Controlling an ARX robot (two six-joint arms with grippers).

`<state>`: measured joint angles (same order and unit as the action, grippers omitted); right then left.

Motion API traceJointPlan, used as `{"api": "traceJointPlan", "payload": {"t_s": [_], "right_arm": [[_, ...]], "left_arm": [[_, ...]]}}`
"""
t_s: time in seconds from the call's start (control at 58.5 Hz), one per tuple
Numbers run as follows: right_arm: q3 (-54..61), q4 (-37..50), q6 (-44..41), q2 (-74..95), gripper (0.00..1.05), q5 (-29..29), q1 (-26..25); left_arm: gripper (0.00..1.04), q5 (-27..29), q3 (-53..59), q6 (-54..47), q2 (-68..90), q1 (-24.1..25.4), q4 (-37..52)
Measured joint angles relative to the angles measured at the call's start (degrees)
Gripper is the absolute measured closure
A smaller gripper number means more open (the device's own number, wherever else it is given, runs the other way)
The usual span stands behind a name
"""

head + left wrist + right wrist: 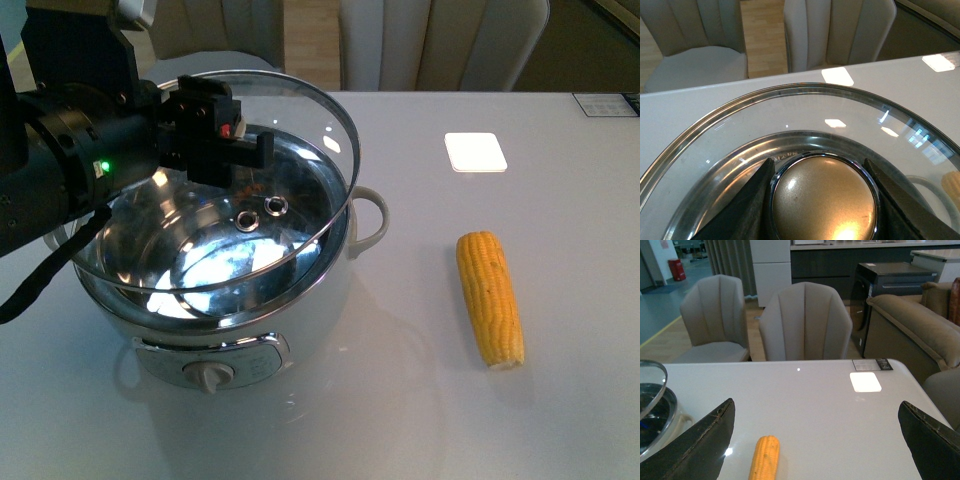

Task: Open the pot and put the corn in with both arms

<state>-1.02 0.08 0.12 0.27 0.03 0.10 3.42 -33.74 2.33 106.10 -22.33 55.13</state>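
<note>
Left fingers (747, 205) clenched on both sides of the lid's knob (824, 200), black pads tight against the metal. Right fingers (700, 440) released, spread wide, nothing between them, hanging over the bench (560, 420). Right arm not visible in the front view.

Bench: white, glossy. Two grey chairs (805, 322) behind its far edge.

Pot (330, 290): near-left part of the bench, white body, steel bowl uncovered enough to see inside; only reflections in it. Cream handle on its right side, dial (212, 375) at the front.

Left arm (70, 160): comes in from the left above the pot, green light on.

Lid (310, 120): glass, held tilted over the pot, far-right edge raised, near-left edge low by the rim. Can't tell if that low edge touches the rim.

Corn (490, 295): flat on the bench, right of the pot and well apart from it, lying near-to-far. In the right wrist view the corn (764, 457) sits below and between the open fingers, not touched.

Light's reflection on the bench: small white square, beyond the corn, apart from it.
</note>
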Motion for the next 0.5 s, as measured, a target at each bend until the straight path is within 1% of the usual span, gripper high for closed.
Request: {"api": "traceJointPlan", "payload": {"t_s": [0.137, 0.239, 0.393, 0.496], "right_arm": [[0.00, 0.00, 0.00, 0.00, 0.09, 0.00, 0.00], [0.00, 0.00, 0.00, 0.00, 0.09, 0.00, 0.00], [0.00, 0.00, 0.00, 0.00, 0.09, 0.00, 0.00], [0.00, 0.00, 0.00, 0.00, 0.09, 0.00, 0.00]], "left_arm": [[0.61, 1.14, 0.09, -0.66, -3.26, 1.77, -0.68], [0.61, 1.88, 0.85, -1.25, -6.43, 4.26, -0.66], [0.61, 2.27, 4.57, -1.22, -10.05, 10.78, 0.81], [0.61, 1.70, 7.96, -1.60, -10.43, 16.92, 3.15]]}}
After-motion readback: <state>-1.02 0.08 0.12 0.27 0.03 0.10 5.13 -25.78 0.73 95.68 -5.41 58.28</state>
